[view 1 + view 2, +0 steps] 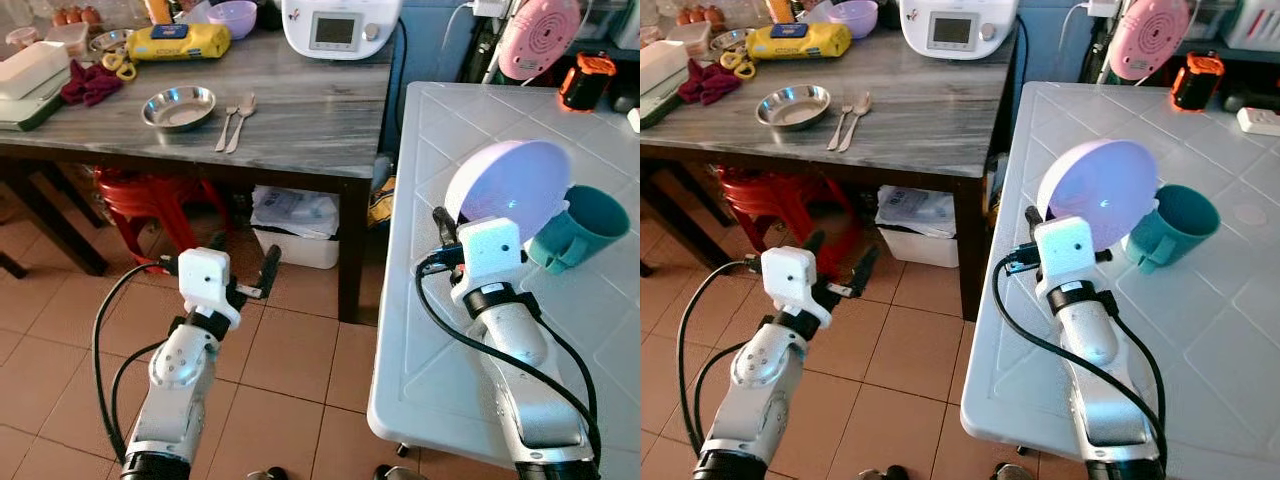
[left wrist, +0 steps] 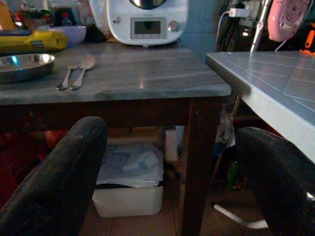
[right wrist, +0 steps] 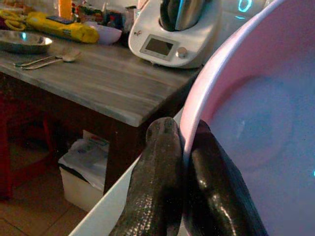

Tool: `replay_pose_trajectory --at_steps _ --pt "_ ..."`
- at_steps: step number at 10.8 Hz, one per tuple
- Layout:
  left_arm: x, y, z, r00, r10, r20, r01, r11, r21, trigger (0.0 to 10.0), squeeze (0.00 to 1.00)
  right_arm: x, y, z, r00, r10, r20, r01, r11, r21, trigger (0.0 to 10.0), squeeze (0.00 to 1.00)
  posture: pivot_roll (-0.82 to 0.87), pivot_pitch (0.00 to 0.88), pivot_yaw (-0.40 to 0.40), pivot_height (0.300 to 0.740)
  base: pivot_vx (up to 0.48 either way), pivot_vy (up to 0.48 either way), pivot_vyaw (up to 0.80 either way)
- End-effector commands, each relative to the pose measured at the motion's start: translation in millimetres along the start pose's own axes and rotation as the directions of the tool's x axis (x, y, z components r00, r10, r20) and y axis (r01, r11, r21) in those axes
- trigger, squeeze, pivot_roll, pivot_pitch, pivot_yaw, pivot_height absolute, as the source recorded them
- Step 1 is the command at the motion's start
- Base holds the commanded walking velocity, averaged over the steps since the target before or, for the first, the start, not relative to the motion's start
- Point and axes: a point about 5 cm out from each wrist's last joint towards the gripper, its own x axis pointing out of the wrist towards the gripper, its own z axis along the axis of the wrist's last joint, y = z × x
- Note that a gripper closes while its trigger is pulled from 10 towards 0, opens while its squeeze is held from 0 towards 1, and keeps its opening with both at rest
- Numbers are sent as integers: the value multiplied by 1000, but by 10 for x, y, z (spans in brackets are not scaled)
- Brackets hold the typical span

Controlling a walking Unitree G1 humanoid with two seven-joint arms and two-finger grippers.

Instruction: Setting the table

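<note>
My right gripper (image 3: 182, 132) is shut on the rim of a lilac bowl (image 1: 510, 188), one finger on each side of the rim. The bowl is tipped up on edge over the white tiled table (image 1: 430, 330), its hollow facing the wrist camera. A teal mug (image 1: 582, 228) stands on that table just right of the bowl, close to it or touching. My left gripper (image 1: 243, 258) hangs open over the tiled floor in front of the grey wooden table (image 1: 300, 110), with nothing between its fingers (image 2: 54, 187). On that table lie a metal dish (image 1: 178, 107) and a fork and spoon (image 1: 236, 120).
A white kitchen appliance (image 1: 335, 25), a second purple bowl (image 1: 232, 17) and a yellow packet (image 1: 178, 42) stand at the back of the wooden table. Beneath it are a red stool (image 1: 150, 195) and a white bin (image 1: 295, 238). A pink device (image 1: 535, 35) and an orange object (image 1: 585, 78) stand at the white table's far end.
</note>
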Motion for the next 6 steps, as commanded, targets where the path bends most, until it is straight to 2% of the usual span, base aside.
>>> replay_pose_trajectory --at_steps 1,2,6 --pt "-9 19 -38 1000 11 -17 -11 1000 6 10000 0 3 -42 54 999 -28 23 28 1000 7 10000 0 -144 132 74 740 0 0 0" --pt "-4 11 -41 1000 11 -17 -11 1000 5 10000 0 10 -37 53 999 -28 21 28 1000 9 10000 0 -144 133 73 740 0 0 0" --pt "-22 -38 -81 1000 8 -26 -8 1000 -2 10000 0 22 65 70 999 21 39 -21 1000 6 10000 0 -142 137 65 740 0 292 0"
